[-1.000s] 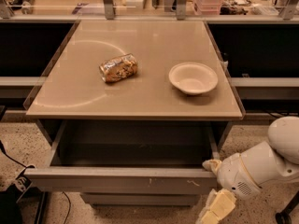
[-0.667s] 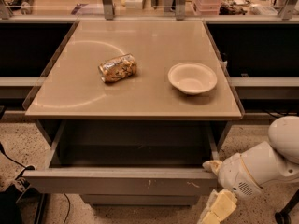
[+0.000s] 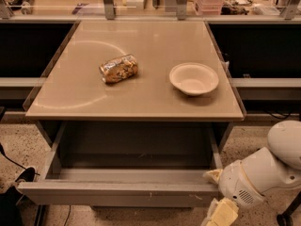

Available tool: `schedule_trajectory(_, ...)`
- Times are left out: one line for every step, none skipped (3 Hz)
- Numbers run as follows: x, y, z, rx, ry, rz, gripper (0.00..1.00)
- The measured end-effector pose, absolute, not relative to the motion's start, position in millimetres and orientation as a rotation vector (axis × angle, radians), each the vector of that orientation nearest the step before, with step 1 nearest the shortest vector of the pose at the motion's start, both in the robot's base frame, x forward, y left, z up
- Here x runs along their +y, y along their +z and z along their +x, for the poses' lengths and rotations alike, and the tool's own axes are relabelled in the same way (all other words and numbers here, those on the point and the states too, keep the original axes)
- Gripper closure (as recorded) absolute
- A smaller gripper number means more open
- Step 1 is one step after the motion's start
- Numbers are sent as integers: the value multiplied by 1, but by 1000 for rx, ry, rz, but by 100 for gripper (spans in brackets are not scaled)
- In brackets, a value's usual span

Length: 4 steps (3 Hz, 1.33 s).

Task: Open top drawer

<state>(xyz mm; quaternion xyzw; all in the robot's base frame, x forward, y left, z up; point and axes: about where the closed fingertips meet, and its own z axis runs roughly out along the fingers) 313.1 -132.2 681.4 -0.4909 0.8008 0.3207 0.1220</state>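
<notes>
The top drawer (image 3: pixel 117 192) is pulled far out from under the beige table top (image 3: pixel 141 93). Its plain grey box interior (image 3: pixel 136 149) shows and holds nothing I can see. My gripper (image 3: pixel 217 194) is at the right end of the drawer front, on the white arm (image 3: pixel 263 173) that comes in from the lower right. One cream fingertip (image 3: pixel 212 175) rests at the front's top edge and the other (image 3: pixel 222 213) hangs in front of and below it. The fingers stand apart, straddling the front's right end.
A crumpled snack bag (image 3: pixel 118 68) and a white bowl (image 3: pixel 194 78) lie on the table top. Dark shelving flanks the table on both sides. A glass-railed counter with clutter runs along the back. A black cable and shoe (image 3: pixel 14 182) are on the speckled floor at left.
</notes>
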Motion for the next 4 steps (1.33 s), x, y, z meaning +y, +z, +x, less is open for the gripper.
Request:
schedule_trajectory(-127, 682, 285, 2436, 870, -1432, 0)
schedule_trajectory(-126, 683, 285, 2441, 866, -1432, 0)
schedule_trajectory(-142, 695, 275, 2427, 722, -1300, 0)
schedule_trajectory(-190, 720, 284, 2360, 492, -1060, 0)
